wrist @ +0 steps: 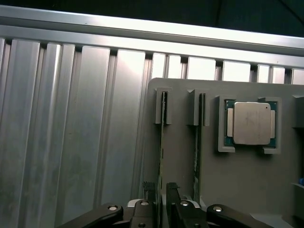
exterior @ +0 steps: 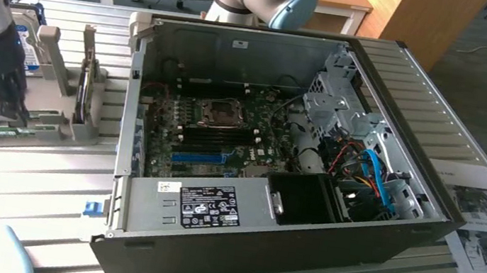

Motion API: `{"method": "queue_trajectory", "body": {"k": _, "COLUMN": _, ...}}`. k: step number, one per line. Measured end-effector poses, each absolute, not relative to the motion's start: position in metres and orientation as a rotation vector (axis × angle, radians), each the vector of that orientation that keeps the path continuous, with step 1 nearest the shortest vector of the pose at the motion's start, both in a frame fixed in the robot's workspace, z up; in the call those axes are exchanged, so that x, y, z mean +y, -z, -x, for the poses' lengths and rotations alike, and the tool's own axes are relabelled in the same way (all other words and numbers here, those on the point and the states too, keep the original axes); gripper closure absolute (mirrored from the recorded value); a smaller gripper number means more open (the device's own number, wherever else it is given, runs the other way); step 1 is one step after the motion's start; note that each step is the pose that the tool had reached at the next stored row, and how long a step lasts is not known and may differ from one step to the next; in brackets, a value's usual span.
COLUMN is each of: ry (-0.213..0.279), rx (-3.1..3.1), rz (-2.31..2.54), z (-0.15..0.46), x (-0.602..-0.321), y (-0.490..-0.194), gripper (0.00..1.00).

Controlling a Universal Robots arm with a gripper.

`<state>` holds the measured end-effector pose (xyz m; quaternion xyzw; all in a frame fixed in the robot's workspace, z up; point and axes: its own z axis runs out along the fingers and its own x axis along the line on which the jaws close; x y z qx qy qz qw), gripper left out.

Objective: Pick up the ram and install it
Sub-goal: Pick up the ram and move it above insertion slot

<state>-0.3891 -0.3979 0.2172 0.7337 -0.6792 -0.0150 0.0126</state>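
Here, your tool (wrist: 161, 194) stands open and grips nothing, its dark fingers (wrist: 151, 192) straddling the thin green ram (wrist: 164, 109), which sits on edge in a slot of the matte grey holder (wrist: 247, 185). That holder rests on the ribbed aluminium table (wrist: 71, 133).

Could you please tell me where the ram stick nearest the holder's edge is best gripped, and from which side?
Grip the ram by its two flat faces, midway along the upper edge, coming straight down. It stands on edge in the grey holder, one end in a slotted post, a second stick close alongside. The gripper has its open jaws either side of it.
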Motion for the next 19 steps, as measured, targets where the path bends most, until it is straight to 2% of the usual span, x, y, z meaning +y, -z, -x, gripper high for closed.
{"method": "queue_trajectory", "body": {"k": 19, "ry": 0.047, "rx": -2.117, "rz": -2.287, "z": 0.389, "x": -0.398, "y": -0.205, "gripper": 0.77}}
